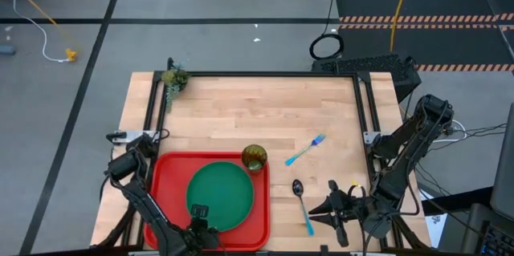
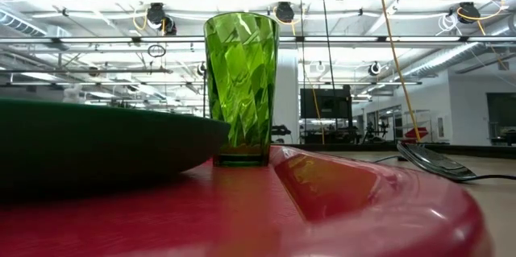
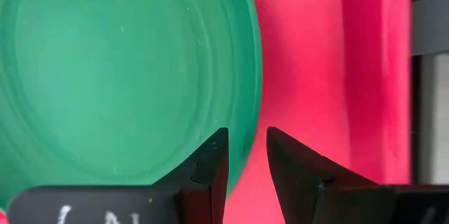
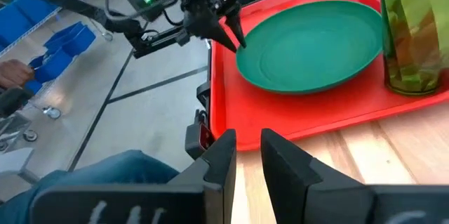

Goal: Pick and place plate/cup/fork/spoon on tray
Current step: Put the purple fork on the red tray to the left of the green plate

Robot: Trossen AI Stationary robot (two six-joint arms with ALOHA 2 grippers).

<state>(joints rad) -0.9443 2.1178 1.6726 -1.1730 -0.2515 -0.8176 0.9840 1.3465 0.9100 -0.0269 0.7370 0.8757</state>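
Note:
The red tray (image 1: 165, 184) lies at the table's near left. The dark-green plate (image 1: 221, 192) lies flat on it, and the green cup (image 1: 254, 157) stands upright in the tray's far right corner (image 2: 240, 88). The fork (image 1: 305, 152) and the spoon (image 1: 303, 206) lie on the wood to the right of the tray. My left gripper (image 3: 245, 150) points down just over the plate's near rim (image 3: 247, 112), with a narrow gap between its fingers. My right gripper (image 4: 247, 147) is level just to the right of the spoon's handle, pointing toward the tray, narrowly open and empty.
A leafy sprig (image 1: 173, 78) sits at the table's far left corner. Bare wood lies across the far half of the table. In the right wrist view a person's blue-clad leg (image 4: 119, 171) shows beyond the table's left near side.

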